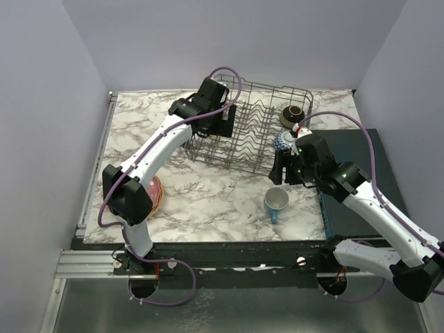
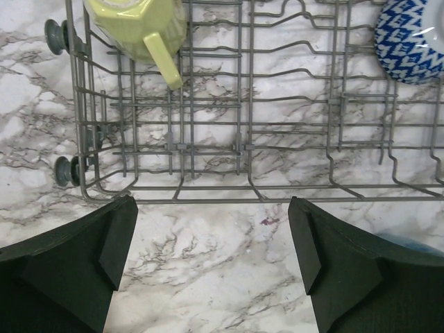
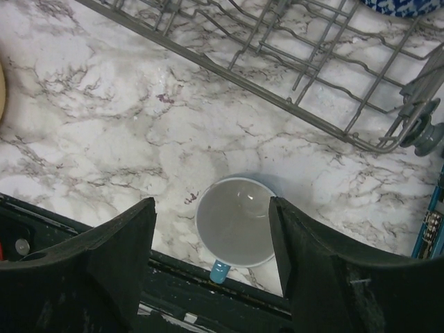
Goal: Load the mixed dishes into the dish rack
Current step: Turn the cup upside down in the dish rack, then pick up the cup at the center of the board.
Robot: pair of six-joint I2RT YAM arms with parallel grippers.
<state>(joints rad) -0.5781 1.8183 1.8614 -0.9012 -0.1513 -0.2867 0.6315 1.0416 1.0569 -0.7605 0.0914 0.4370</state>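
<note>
Marble table (image 1: pixel 208 194) is carrying the dish rack (image 1: pixel 257 132) at its far middle. Left gripper (image 2: pixel 211 229) is hovering by the rack's left end, jaws wide apart, holding nothing. Right gripper (image 3: pixel 211 205) is hanging over the blue mug (image 3: pixel 232 222), jaws apart, not touching it. The mug is standing upright on the table, in front of the rack. Plates (image 1: pixel 154 194) are lying near left. Patterned bowl (image 1: pixel 282 142) is sitting at the rack's right end, with the dark brown bowl (image 1: pixel 292 113) behind it. Pale yellow mug (image 2: pixel 139 21) is sitting inside the rack.

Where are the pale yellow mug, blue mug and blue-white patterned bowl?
pale yellow mug (image 2: pixel 135 19), left wrist view, faceted body.
blue mug (image 3: pixel 232 222), right wrist view, inside.
blue-white patterned bowl (image 2: pixel 413 41), left wrist view, outer wall.
</note>
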